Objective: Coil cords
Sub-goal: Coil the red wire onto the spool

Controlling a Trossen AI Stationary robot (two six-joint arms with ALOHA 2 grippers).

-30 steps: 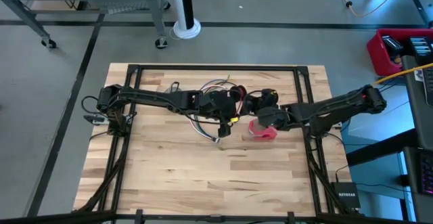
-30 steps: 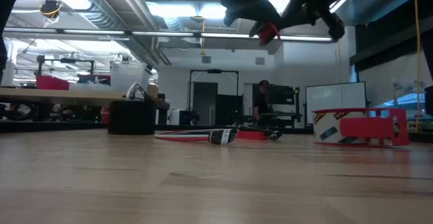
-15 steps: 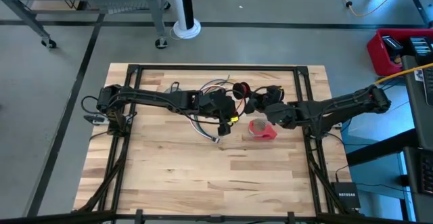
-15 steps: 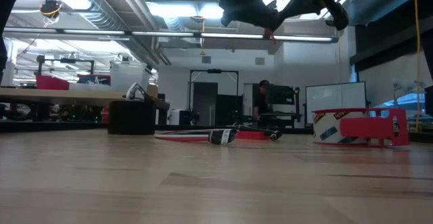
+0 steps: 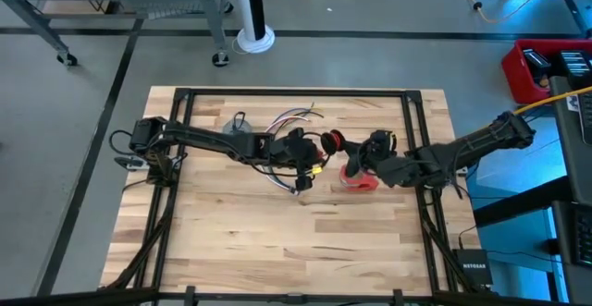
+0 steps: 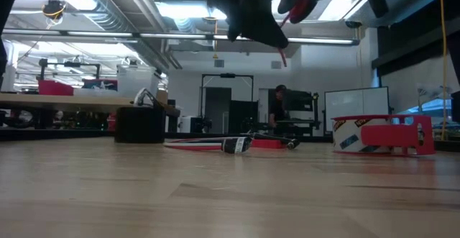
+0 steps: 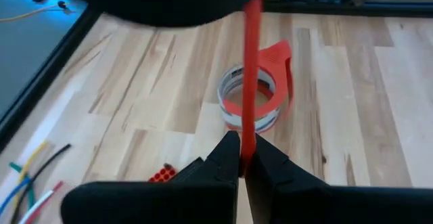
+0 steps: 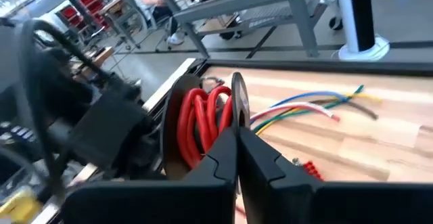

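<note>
The pale wooden plank worktop (image 5: 240, 214) carries a red tape roll (image 5: 359, 178). Above it, the left gripper (image 7: 242, 162) has its jaws pinched on a red cord (image 7: 251, 68). A black-and-red cord coil (image 8: 203, 126) is clamped by the right gripper (image 8: 235, 149). Loose coloured wires (image 8: 308, 109) are spread on the worktop beyond.

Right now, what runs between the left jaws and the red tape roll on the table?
A taut red strip runs up from the shut left gripper, crossing the tape roll in the left wrist view; bare wood surrounds the roll.

A small black box (image 5: 473, 267) off the table's right front corner bears white lettering, seemingly "NETGEAR"; print on the tape roll (image 6: 381, 134) is too blurred to read.
</note>
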